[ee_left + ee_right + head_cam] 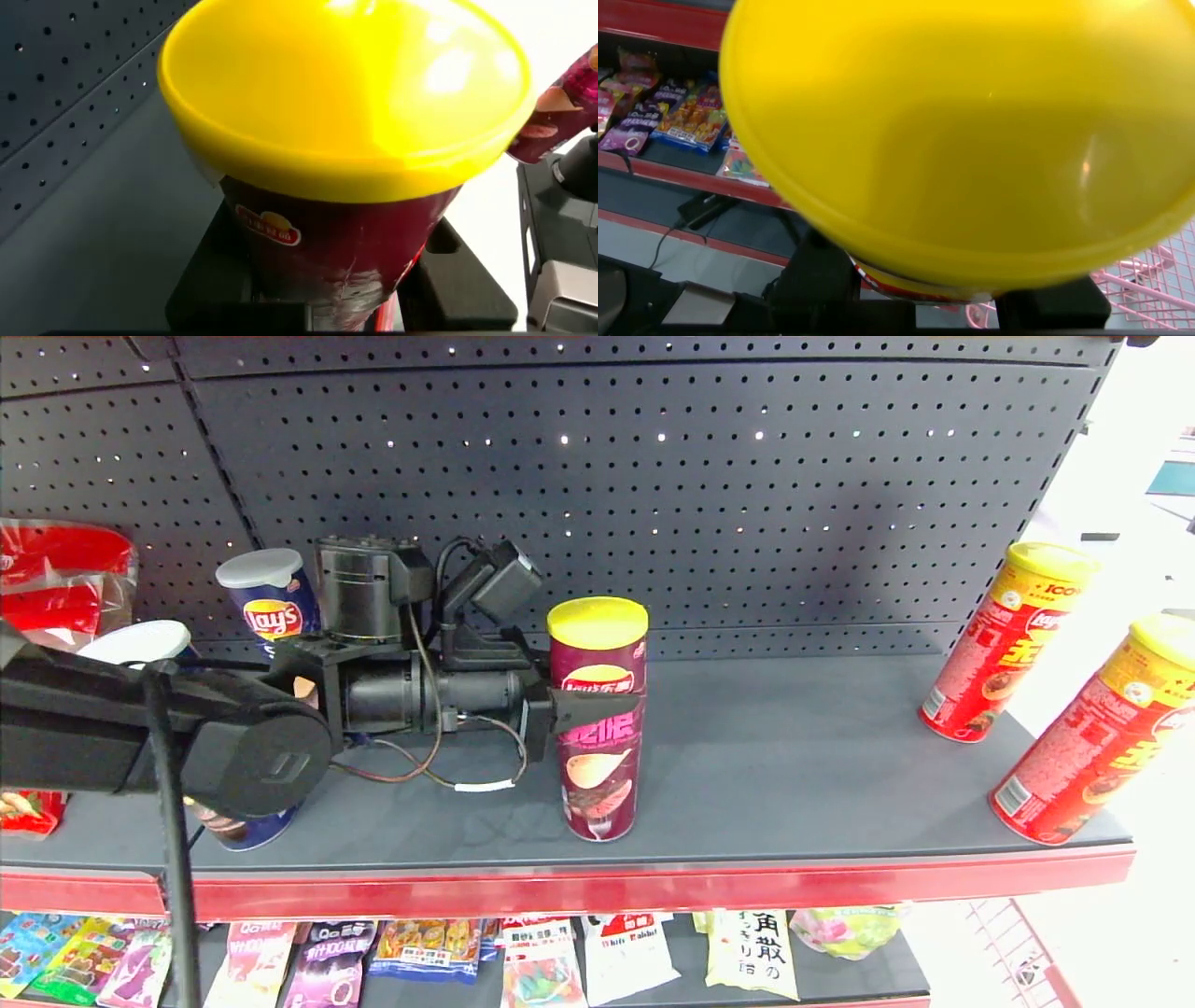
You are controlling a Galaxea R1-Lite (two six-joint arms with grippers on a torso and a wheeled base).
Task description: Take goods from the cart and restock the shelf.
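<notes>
Purple chip can [597,784] stands upright on the shelf [794,775], near its front edge. Your left gripper [597,709] pinches it at mid-height, reaching in from the left. Its long axis is vertical, so I judge you should spread the fingers and back out sideways. Your right gripper [934,303] clamps a second yellow-lidded can [971,140].

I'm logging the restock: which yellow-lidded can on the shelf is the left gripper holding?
The maroon can, clamped in the left gripper; the two red cans stand free at the right end of the shelf.
</notes>
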